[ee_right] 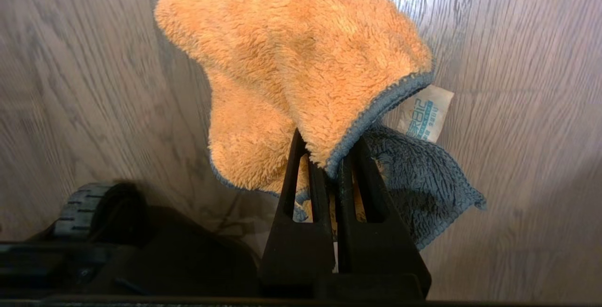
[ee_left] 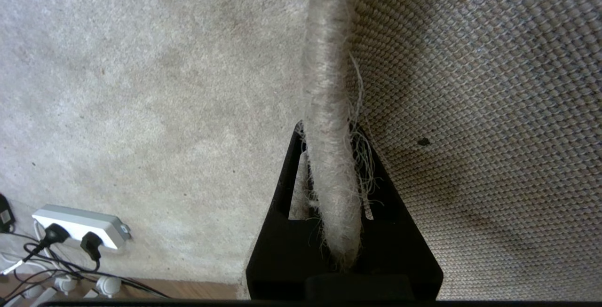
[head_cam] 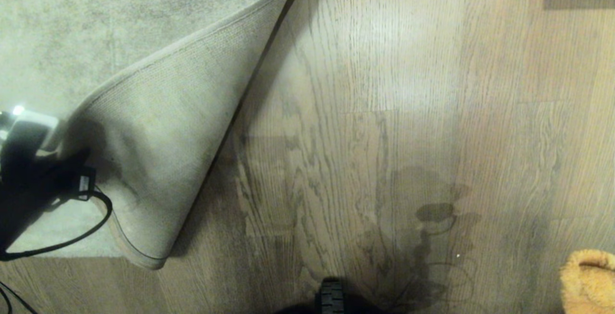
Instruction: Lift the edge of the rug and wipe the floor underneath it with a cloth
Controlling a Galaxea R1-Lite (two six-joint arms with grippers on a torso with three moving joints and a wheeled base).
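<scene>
Woven underside: ribbed beige weave, fine and regular, shows where the rug [head_cam: 57, 25] corner is folded up and back; it fills the head view from 9 to 11 o'clock as a curved, cone-like flap.
Rug edge: the rug edge [ee_left: 331, 156] is a thin, fuzzy bound cord with loose frayed threads; it runs straight between the black fingers [ee_left: 282, 189] of the left gripper [ee_left: 329, 133], one finger against the pile side, the other against the weave.
Left gripper grip: clamped tight on the rug edge, at 9 o'clock in the head view.
Rug top: short mottled grey-beige pile, lying flat beyond the fold.
Cloth: the cloth [ee_right: 301, 72] is fluffy orange terry with a grey-blue stitched border, a grey-blue reverse side and a small white printed tag [ee_right: 425, 112]; it hangs in soft folds over the floor.
Right gripper grip: the right gripper [ee_right: 331, 161] pinches a fold of the cloth between nearly touching black fingers; in the head view only the cloth [head_cam: 588, 280] shows, at 4 o'clock.
Floor: the floor [head_cam: 408, 112] is grey-brown wood-grain plank with a slight sheen, bare from 12 to 6 o'clock beside the raised flap.
Power strip: a white power strip [ee_left: 80, 224] with black plugs and cables lies on the rug's pile.
</scene>
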